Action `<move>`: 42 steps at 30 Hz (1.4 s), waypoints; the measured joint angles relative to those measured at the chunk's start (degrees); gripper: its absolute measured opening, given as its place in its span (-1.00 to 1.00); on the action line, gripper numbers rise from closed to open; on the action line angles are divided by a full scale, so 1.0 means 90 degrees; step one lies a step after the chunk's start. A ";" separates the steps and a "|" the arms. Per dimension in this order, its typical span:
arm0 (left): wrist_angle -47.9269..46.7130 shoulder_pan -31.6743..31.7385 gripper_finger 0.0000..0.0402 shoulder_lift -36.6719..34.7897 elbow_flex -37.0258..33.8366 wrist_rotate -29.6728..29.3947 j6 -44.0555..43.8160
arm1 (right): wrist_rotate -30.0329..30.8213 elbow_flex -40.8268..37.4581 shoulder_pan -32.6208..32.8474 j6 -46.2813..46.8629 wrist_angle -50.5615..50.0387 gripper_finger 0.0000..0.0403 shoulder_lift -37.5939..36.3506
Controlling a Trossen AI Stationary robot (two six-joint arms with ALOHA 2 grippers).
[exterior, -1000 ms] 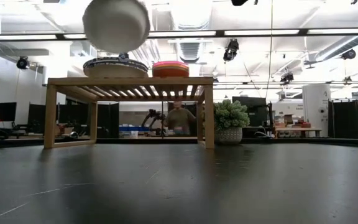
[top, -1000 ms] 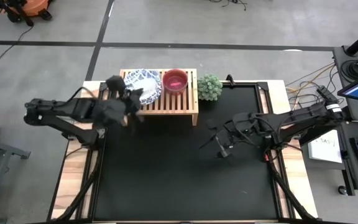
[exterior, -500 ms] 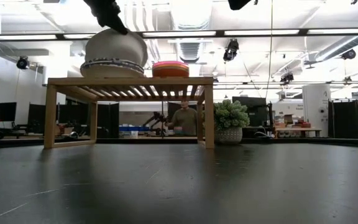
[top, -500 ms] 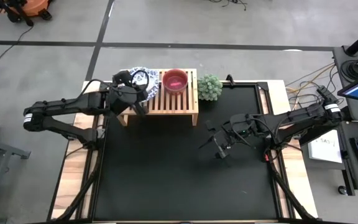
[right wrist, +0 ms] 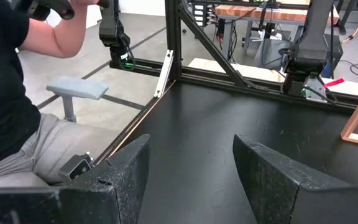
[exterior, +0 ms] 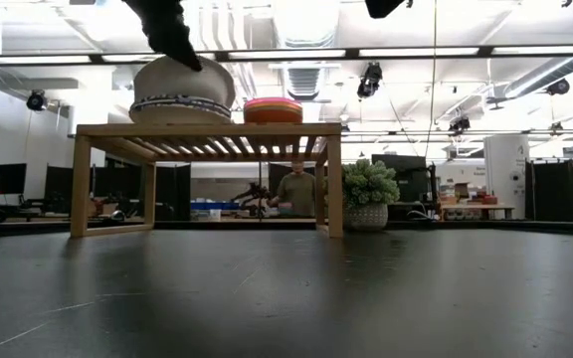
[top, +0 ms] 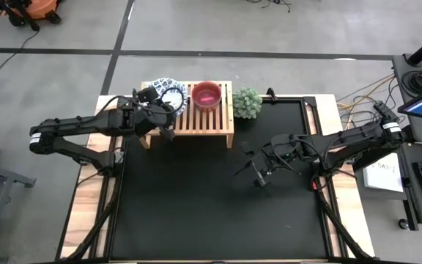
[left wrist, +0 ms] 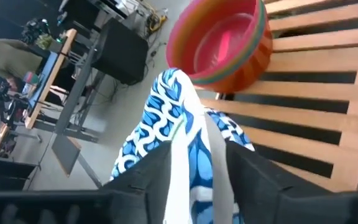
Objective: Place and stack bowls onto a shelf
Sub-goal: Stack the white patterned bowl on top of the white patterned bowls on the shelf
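Observation:
A white bowl with a blue pattern (top: 171, 94) sits tilted on a patterned bowl (exterior: 183, 101) at the left end of the wooden shelf (top: 204, 121). Its pale underside (exterior: 183, 78) faces the near side. My left gripper (top: 163, 108) reaches over the shelf's left front. It is open, and the tilted bowl's raised near rim (left wrist: 188, 143) stands between its fingers. A stack of coloured bowls, red on top (top: 206, 95), sits mid-shelf. My right gripper (top: 258, 172) hangs open over the table's right half, holding nothing. My left gripper has one finger (left wrist: 142, 180) on each side of the top bowl's near rim (left wrist: 191, 168), reaching from the near side toward the far edge. The rim fills the gap between them, and I cannot tell whether they touch it. The bowl's far part rests in the bowl beneath.
A small green potted plant (top: 247, 103) stands just right of the shelf. The black table top (top: 211, 205) spreads in front of the shelf. A seated person (right wrist: 11, 93) is beside the table, and another person (exterior: 294, 189) is far behind it.
My left gripper has stayed over the shelf's left end, shifting only slightly. The patterned bowl, which hung tilted above the shelf a second ago, has come down onto the bowl there and settled a little lower. The right arm has kept still.

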 joint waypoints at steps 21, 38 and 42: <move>0.1171 0.0043 -0.32 -0.0938 0.0071 0.0872 -0.0119 | 0.0000 -0.0480 0.0000 -0.0217 0.0533 0.09 0.0000; 0.2825 0.0107 -0.99 -0.1539 -0.2094 0.0816 -0.1081 | 0.0000 -0.0634 0.0000 0.0001 0.0676 0.09 0.0000; 0.2762 0.0109 -1.00 -0.1514 -0.2052 0.0808 -0.1147 | 0.0000 -0.0634 0.0000 0.0079 0.0672 0.09 0.0000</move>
